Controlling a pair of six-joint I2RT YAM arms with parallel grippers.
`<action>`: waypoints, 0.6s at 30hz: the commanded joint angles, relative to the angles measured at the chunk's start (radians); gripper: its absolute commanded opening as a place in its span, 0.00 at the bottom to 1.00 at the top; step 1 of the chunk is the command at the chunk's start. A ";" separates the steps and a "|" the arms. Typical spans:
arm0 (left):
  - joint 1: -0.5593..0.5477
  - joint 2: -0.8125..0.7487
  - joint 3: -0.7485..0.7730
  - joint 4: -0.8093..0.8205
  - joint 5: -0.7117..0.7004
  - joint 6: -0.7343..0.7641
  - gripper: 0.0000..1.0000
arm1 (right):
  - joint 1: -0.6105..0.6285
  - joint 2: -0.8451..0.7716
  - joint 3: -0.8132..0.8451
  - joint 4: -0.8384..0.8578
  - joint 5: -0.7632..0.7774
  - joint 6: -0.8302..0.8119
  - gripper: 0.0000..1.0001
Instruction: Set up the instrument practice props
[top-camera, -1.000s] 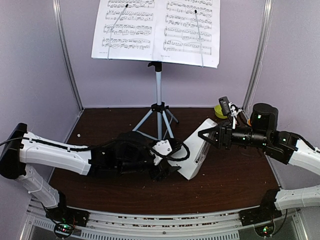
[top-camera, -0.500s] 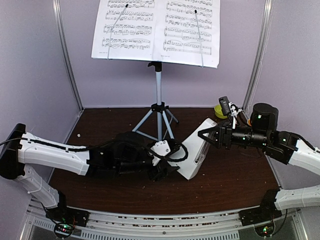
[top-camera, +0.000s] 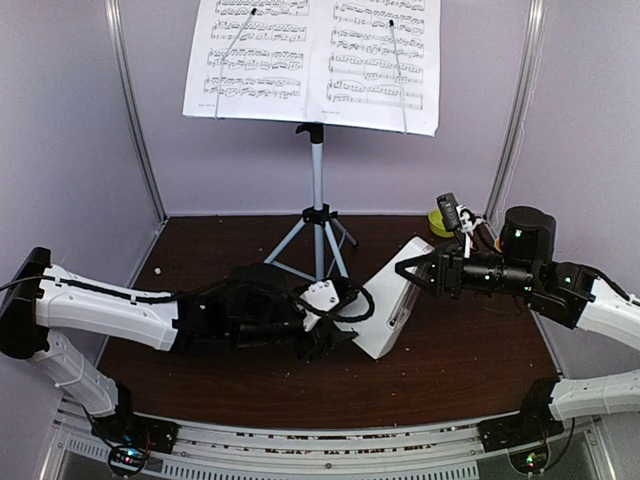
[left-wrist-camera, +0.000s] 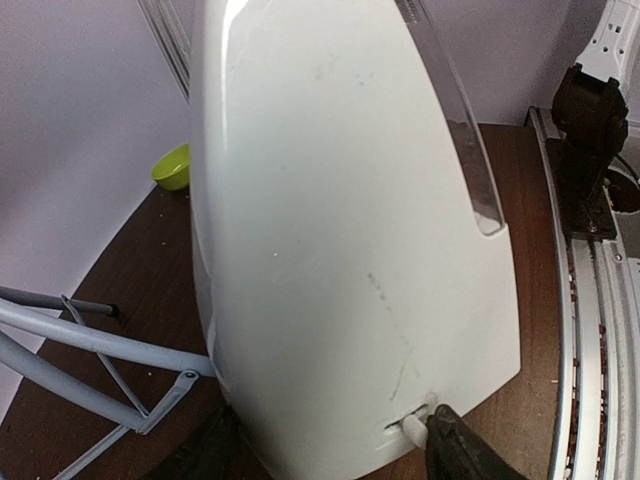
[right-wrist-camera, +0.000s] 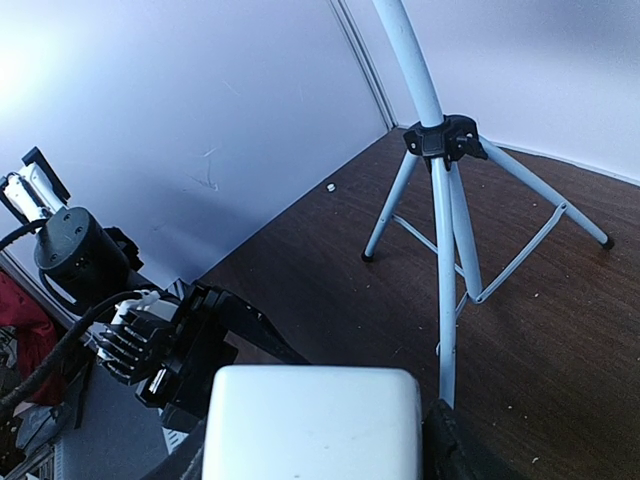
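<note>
The white pyramid metronome (top-camera: 395, 300) hangs tilted over the table between both arms. My right gripper (top-camera: 412, 270) is shut on its narrow top (right-wrist-camera: 310, 420), a dark finger (right-wrist-camera: 450, 450) showing beside it. My left gripper (top-camera: 335, 330) straddles its wide base (left-wrist-camera: 340, 220), still open; one fingertip (left-wrist-camera: 455, 450) touches a small white tab low on the body. The clear cover (left-wrist-camera: 460, 130) runs along one side. The silver tripod music stand (top-camera: 317, 180) stands behind, carrying two sheet-music pages (top-camera: 258, 55) (top-camera: 385, 60).
The tripod's legs (right-wrist-camera: 440, 200) spread on the brown table just behind the metronome, and they also show in the left wrist view (left-wrist-camera: 80, 350). A yellow-green bowl (top-camera: 440, 222) sits at the back right near the wall. Walls close in the left, back and right sides.
My left gripper's jaws have drawn closer around the metronome's base and that arm has shifted slightly left. The right gripper and the metronome have stayed put.
</note>
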 joint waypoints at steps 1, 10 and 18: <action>0.009 -0.032 -0.012 0.048 0.014 0.003 0.63 | 0.008 -0.015 0.045 0.135 -0.023 0.024 0.16; 0.013 -0.041 -0.022 0.053 0.016 0.002 0.62 | 0.010 -0.013 0.047 0.136 -0.023 0.028 0.16; 0.014 -0.048 -0.028 0.059 0.016 0.001 0.59 | 0.010 -0.012 0.047 0.138 -0.021 0.029 0.16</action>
